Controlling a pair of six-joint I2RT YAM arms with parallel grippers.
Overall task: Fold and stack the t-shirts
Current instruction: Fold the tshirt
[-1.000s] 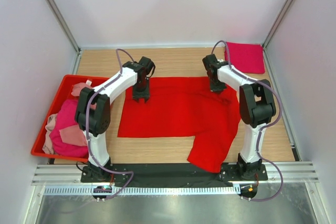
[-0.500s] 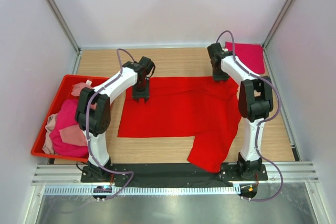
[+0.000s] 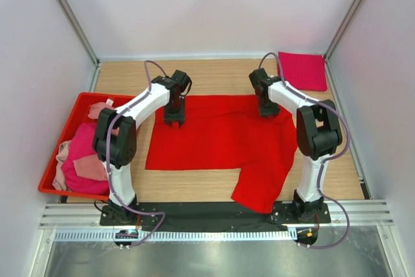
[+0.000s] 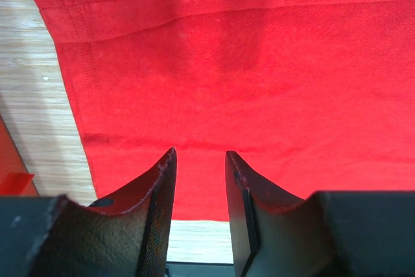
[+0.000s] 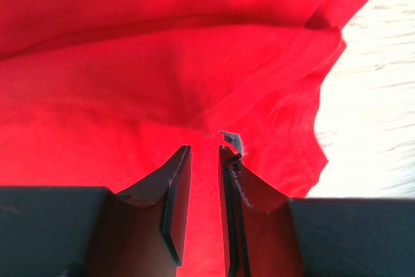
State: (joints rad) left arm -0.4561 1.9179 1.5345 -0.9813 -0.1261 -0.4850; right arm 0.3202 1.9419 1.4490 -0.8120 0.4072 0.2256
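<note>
A bright red t-shirt [image 3: 214, 137] lies spread across the wooden table, one part hanging toward the near edge. My left gripper [image 3: 173, 120] hovers over its far left part, jaws apart with nothing between them [image 4: 200, 155]; the shirt's hem and bare wood show in the gap. My right gripper [image 3: 268, 109] is at the shirt's far right part, jaws nearly together [image 5: 204, 148], and creases in the cloth [image 5: 194, 95] run to its tips. A folded magenta-crimson t-shirt [image 3: 302, 71] lies at the far right corner. Pink and magenta shirts [image 3: 84, 154] are heaped in the bin.
A rigid red plastic bin [image 3: 83, 100] stands at the table's left side. White walls enclose the table on three sides. A strip of bare wood [image 3: 220, 76] lies behind the red shirt. A black rail [image 3: 207, 211] runs along the near edge.
My right gripper moved toward the far wall, the shirt's far right edge following, then came back to where it was. The left arm has not moved.
</note>
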